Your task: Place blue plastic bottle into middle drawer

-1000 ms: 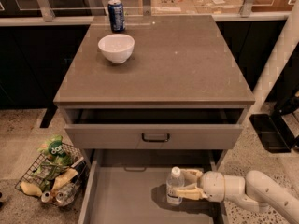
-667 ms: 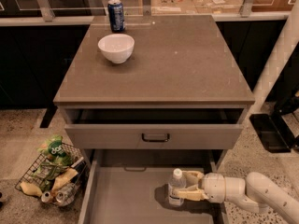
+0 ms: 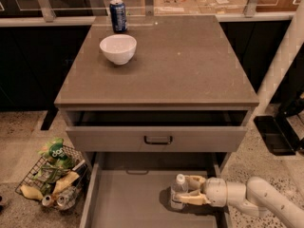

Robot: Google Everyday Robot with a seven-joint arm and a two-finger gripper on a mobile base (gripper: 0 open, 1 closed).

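Note:
The blue plastic bottle (image 3: 177, 192), clear with a white cap, stands upright on the grey floor of the pulled-out middle drawer (image 3: 128, 203), toward its right side. My gripper (image 3: 186, 190) reaches in from the right at the bottom of the camera view. Its two pale fingers (image 3: 194, 179) hold the bottle's body from either side, so it is shut on the bottle.
The drawer above (image 3: 157, 139), with a black bar handle, is partly open and overhangs the back of the middle drawer. On the cabinet top sit a white bowl (image 3: 118, 48) and a dark blue can (image 3: 118, 15). A wire basket of items (image 3: 52, 177) lies on the floor at left.
The bottle and gripper have barely shifted inside the drawer. Nothing else has moved.

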